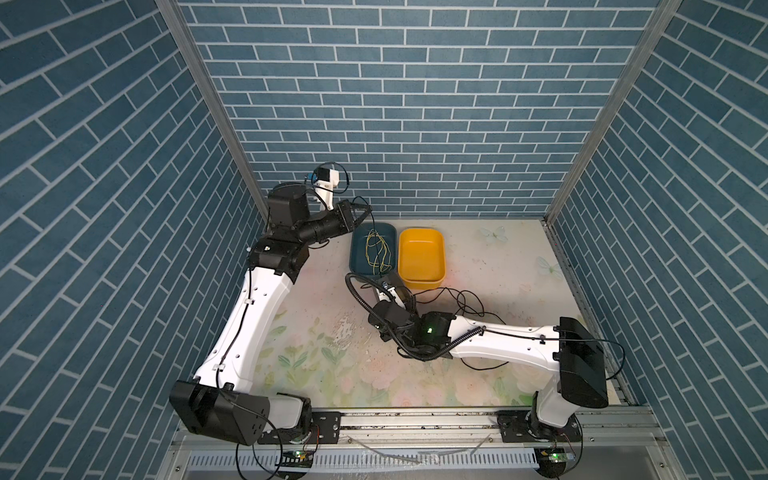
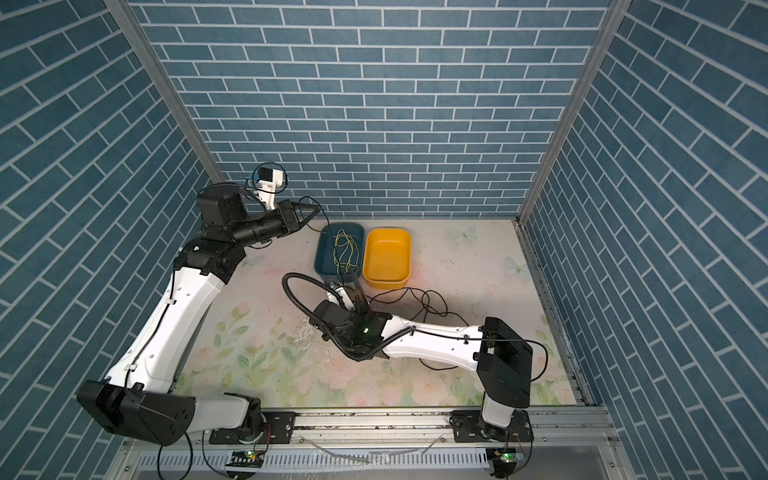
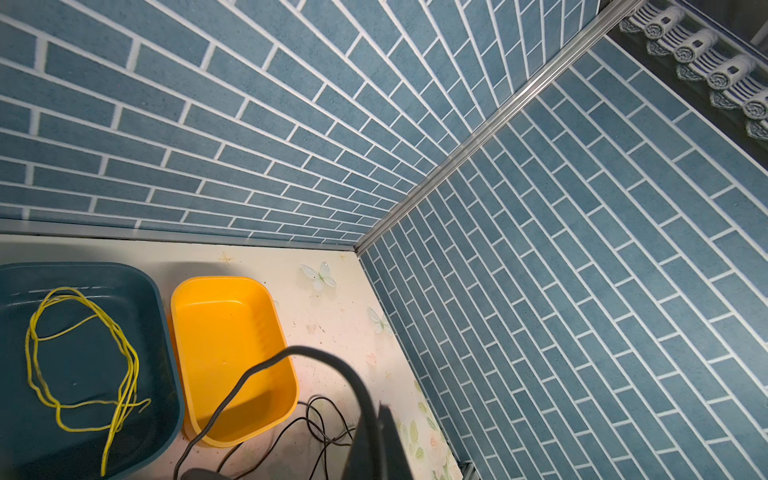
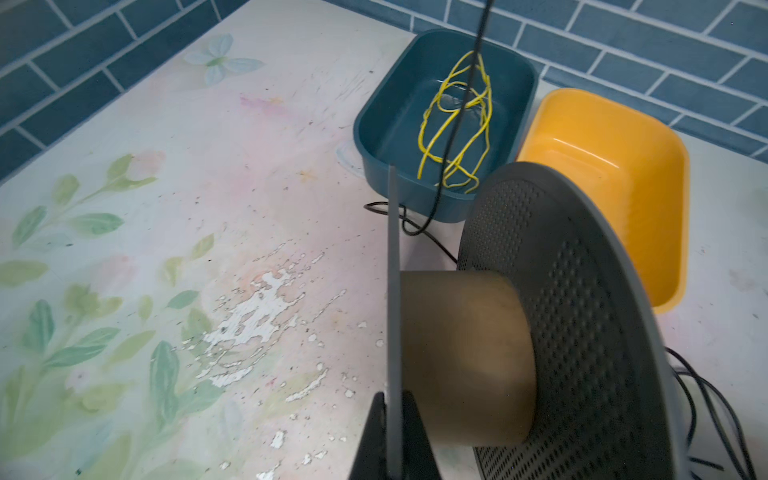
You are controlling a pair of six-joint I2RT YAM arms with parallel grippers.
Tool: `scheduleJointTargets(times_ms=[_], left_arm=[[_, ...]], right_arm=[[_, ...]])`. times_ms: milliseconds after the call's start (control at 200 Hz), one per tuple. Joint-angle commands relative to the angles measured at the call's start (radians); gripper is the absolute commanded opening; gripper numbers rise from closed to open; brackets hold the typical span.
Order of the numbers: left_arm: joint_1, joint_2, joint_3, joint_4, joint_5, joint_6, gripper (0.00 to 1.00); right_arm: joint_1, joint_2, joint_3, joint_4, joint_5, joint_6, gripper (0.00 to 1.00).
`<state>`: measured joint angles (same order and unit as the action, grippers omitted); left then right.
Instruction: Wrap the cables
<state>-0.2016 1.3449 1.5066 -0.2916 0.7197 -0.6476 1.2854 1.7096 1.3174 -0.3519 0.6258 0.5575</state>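
While pinching the black cable point(image 3: 299, 350) in the left gripper point(image 1: 365, 209), jaws pressed together and raised at eleven o'clock over the counter point(image 1: 316, 365), trailing one strand down across the teal bin point(image 4: 382, 133) holding the yellow wire point(image 3: 129, 374). Clamping the right gripper point(image 4: 392, 399) on the thin gray flange of a spool point(image 4: 461, 353) at mid-counter, just at six o'clock of that bin. Leaving the rest of the cable in loose loops on the counter at three o'clock of the spool, near the yellow bin point(image 1: 419, 257).
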Motion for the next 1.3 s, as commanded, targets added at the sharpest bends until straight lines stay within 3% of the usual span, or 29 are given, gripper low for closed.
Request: scheduleJointTargets(times_ms=[0, 405, 870, 1080, 1295], left_arm=[[-0.004, -0.019, 0.003, 0.029, 0.007, 0.002, 0.00], [-0.004, -0.024, -0.002, 0.025, 0.006, 0.003, 0.00], [-0.004, -0.016, 0.002, 0.025, 0.010, 0.003, 0.00], [-0.006, -0.014, 0.000, 0.029, 0.011, 0.000, 0.00], [-0.012, -0.013, 0.003, 0.028, 0.008, 0.001, 0.00]], right_arm=[[-0.027, -0.002, 0.015, -0.153, 0.094, 0.089, 0.00], [-0.065, -0.045, -0.037, -0.046, -0.029, 0.124, 0.00], [-0.066, -0.070, -0.066, 0.007, -0.055, 0.114, 0.38], [-0.067, -0.111, -0.092, 0.049, -0.060, 0.060, 0.49], [-0.073, -0.130, -0.086, 0.044, -0.079, 0.030, 0.51]])
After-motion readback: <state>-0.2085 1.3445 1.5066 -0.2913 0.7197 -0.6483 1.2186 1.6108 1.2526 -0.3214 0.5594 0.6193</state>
